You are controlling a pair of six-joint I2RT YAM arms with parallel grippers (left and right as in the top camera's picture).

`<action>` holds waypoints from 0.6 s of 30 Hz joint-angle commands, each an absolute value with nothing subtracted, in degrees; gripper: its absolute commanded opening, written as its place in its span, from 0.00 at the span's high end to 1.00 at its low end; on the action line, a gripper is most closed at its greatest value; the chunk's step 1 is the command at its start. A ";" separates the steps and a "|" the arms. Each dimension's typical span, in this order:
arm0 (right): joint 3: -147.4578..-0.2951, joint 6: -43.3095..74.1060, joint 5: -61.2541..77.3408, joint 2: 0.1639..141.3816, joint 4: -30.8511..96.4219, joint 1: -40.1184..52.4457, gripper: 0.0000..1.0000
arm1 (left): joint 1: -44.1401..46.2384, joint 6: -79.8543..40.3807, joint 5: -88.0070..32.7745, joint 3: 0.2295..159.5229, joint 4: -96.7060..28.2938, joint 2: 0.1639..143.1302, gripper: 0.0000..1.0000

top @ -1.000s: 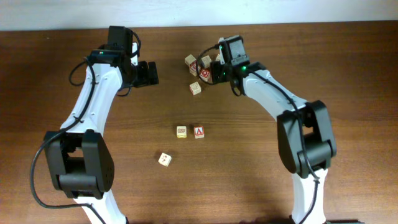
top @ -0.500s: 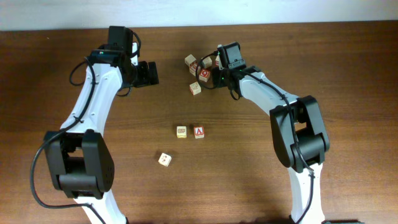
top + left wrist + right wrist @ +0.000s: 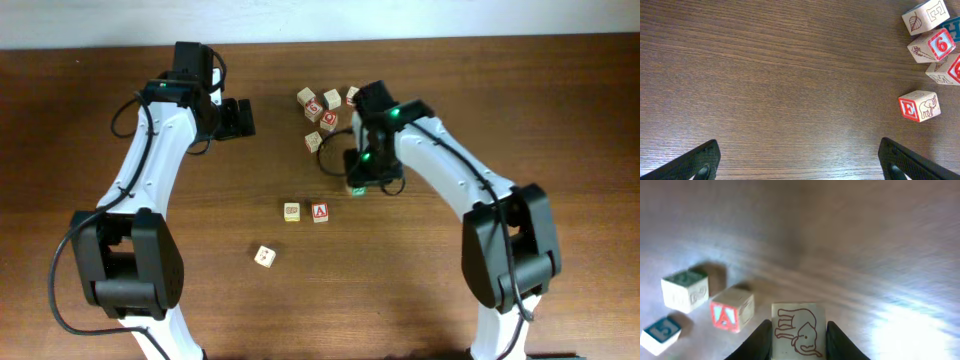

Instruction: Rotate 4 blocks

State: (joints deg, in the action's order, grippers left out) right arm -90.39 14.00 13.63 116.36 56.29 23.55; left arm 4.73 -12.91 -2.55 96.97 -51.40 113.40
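Between the right gripper's [image 3: 798, 325] two fingers [image 3: 761, 339] sat the elephant block [image 3: 798, 334], pinched by its sides, its outline drawing facing my wrist camera. Just off the finger on the view's left stood the red-bordered "A" block [image 3: 731, 310]; beyond that I noted a green-printed block [image 3: 685, 290] and, nearest the frame's corner, a blue-numbered block [image 3: 660, 332], all resting on the wooden table [image 3: 865, 240]. The left gripper [image 3: 800, 162] hung spread wide over bare wood, with spare cubes [image 3: 932, 46] ahead of its right finger.
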 commanded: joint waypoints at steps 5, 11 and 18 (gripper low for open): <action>-86.78 23.49 7.94 116.42 53.15 29.12 0.69 | 4.60 -12.60 -2.13 97.65 -51.46 113.01 0.01; -86.76 24.56 8.10 116.73 53.78 31.75 0.67 | 4.60 -12.60 -2.13 97.65 -51.46 113.01 0.01; -87.18 24.47 7.92 116.68 53.58 31.79 0.59 | 4.60 -12.60 -2.13 97.65 -51.46 113.01 0.01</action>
